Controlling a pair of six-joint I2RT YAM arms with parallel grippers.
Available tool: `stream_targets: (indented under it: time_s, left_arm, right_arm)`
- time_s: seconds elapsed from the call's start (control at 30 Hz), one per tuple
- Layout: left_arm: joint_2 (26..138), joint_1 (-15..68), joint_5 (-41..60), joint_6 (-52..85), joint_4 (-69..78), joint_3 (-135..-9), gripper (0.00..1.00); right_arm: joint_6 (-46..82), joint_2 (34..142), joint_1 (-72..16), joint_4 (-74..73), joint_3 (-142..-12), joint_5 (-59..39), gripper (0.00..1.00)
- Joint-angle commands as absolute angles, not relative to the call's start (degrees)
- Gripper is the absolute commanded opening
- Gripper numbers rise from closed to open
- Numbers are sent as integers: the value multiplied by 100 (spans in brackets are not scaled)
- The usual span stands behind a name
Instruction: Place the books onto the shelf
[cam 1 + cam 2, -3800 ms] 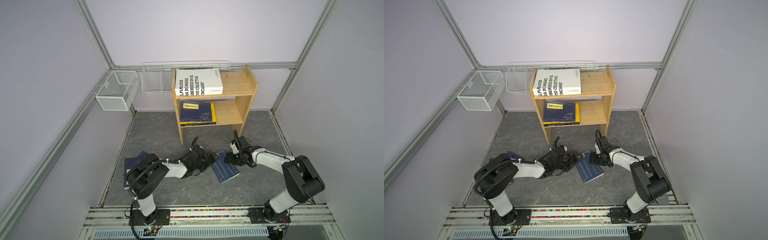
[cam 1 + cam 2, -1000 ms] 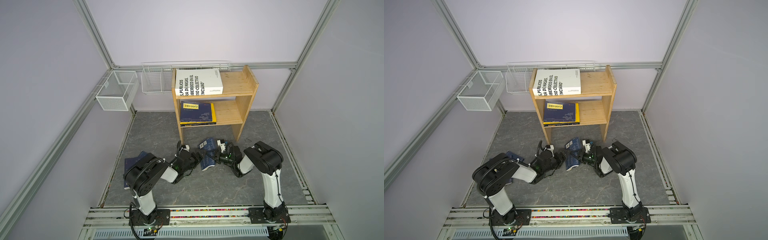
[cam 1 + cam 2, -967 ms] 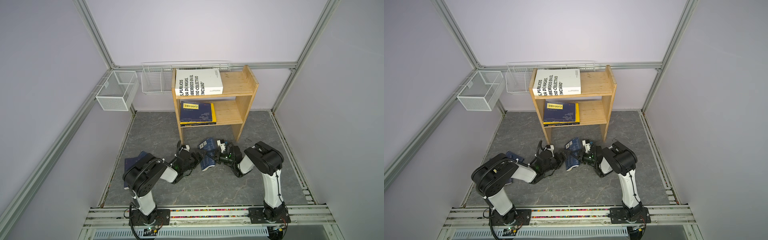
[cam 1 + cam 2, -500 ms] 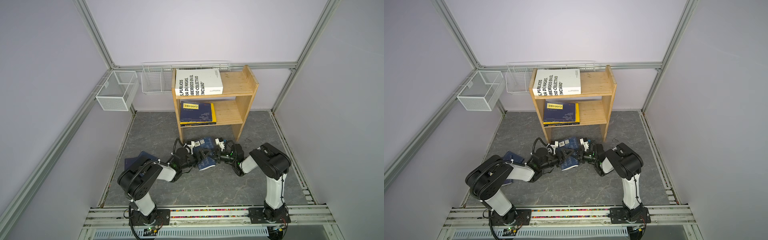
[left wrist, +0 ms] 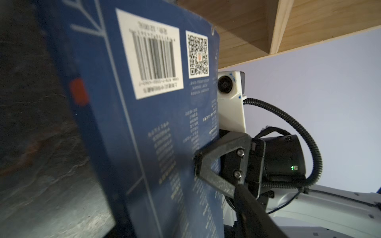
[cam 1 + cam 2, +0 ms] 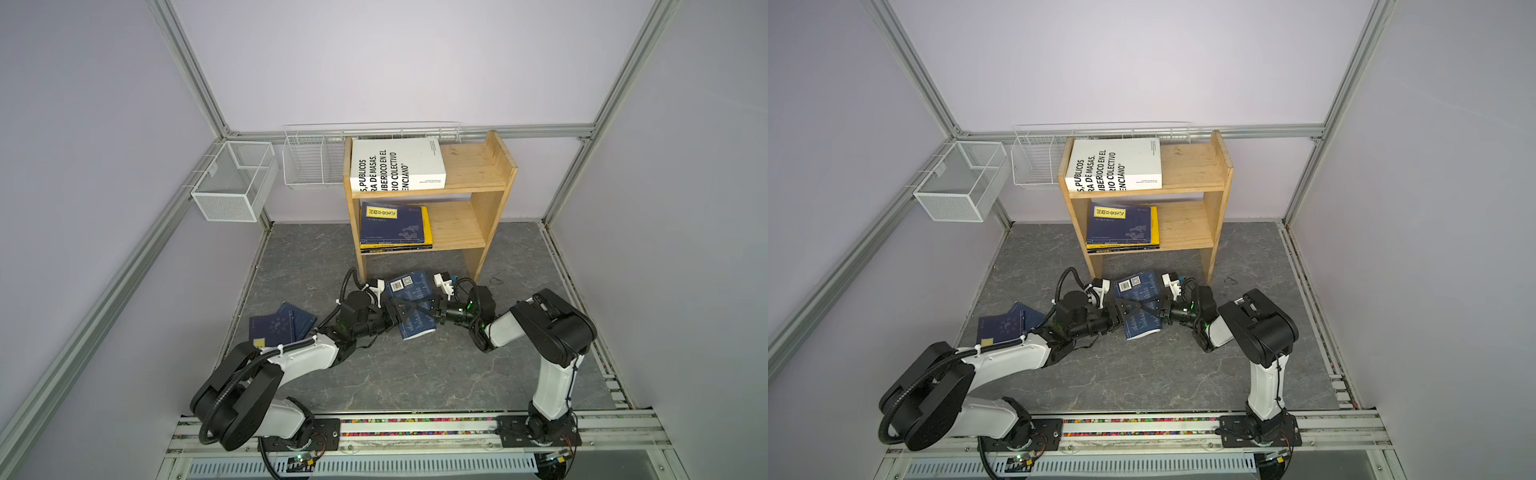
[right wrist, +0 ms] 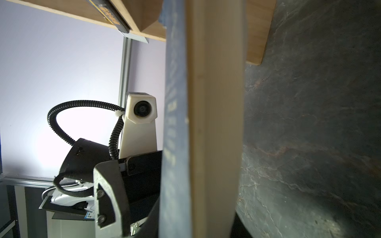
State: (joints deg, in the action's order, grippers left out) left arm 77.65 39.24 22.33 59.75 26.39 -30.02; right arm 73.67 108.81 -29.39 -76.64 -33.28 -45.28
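Shelf [image 6: 494, 174]: lower tier half filled, rest free. Navy book [image 6: 409, 291]: raised and tilted just in front of shelf's foot, below lower tier, long axis pointing at shelf, barcode end nearest it. Right gripper [image 6: 428, 311]: clamped on book's edge toward shelf's free half. Left gripper [image 6: 399, 313]: straddling opposite edge, grip can't tell. Probably next: up and forward along that axis into lower tier.
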Motion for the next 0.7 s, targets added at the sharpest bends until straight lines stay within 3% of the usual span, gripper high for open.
stream_targets:
  time_s: [0.0,0.23,0.3,0.43,0.53,0.67]
  left_arm:
    - [7504,3902,2010,5503,1978,-3258,46]
    - [7490,3909,2188,5669,2408,-3292,13]
    - [7302,3912,2143,5538,2200,-3269,10]
    - [6553,3911,2007,5013,1141,-3295,1]
    - [5871,3963,1802,4552,121,-3452,0]
    - [5020,4245,993,3623,-1603,-4033,0]
  right_arm:
    - [7276,10635,-2911,-7480,-3304,-4517,32]
    - [7098,10028,-3034,-6862,-3336,-4264,43]
    - [6834,9652,-3056,-6159,-3337,-4077,49]
    - [5638,8488,-3240,-3162,-3710,-3341,68]
    - [4473,7633,-3607,-197,-4476,-1825,86]
    - [4298,6846,-3644,1203,-4876,-784,100]
